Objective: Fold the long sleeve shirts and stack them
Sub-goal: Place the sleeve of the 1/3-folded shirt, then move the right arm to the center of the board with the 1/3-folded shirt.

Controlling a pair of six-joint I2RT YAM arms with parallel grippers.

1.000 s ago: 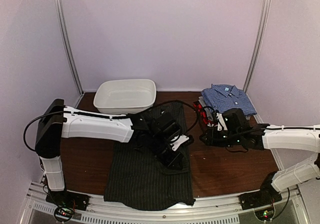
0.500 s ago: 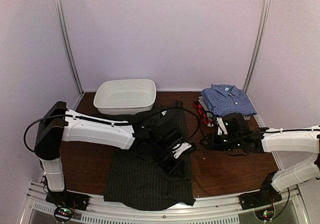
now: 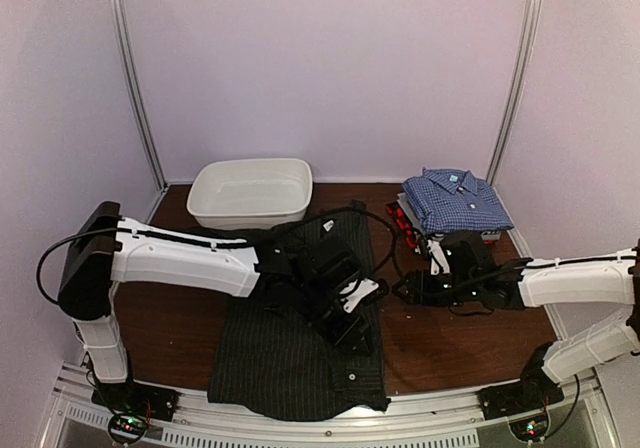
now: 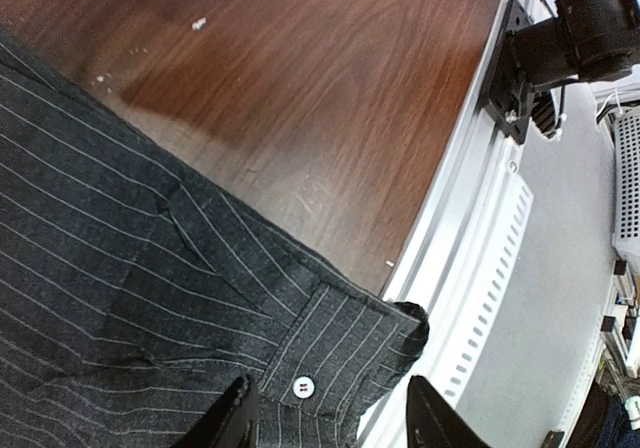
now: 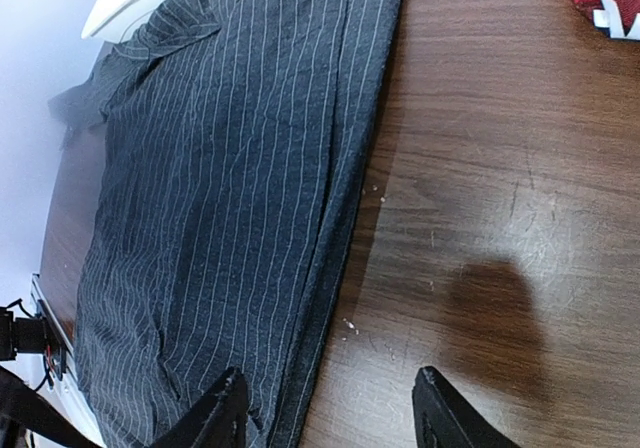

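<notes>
- The left hand (image 4: 330,420) is hanging with its fingers parted, gripping nothing; the black pinstriped cloth shirt (image 4: 120,268) is lying flat beneath it, its buttoned cuff (image 4: 340,363) between the fingertips.
- The right hand (image 5: 330,413) is hovering parted and empty over the brown wooden tabletop (image 5: 480,168), with that shirt's edge just to its left.
- The folded blue checked shirt (image 3: 455,200) is sitting beyond the right hand.

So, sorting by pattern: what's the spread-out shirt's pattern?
Black shirt, thin white pinstripes; right wrist view shows it best.

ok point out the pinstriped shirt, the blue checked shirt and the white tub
pinstriped shirt (image 3: 290,368), top view, lower front panel
blue checked shirt (image 3: 460,204), top view, folded front
white tub (image 3: 246,215), top view, near wall
</notes>
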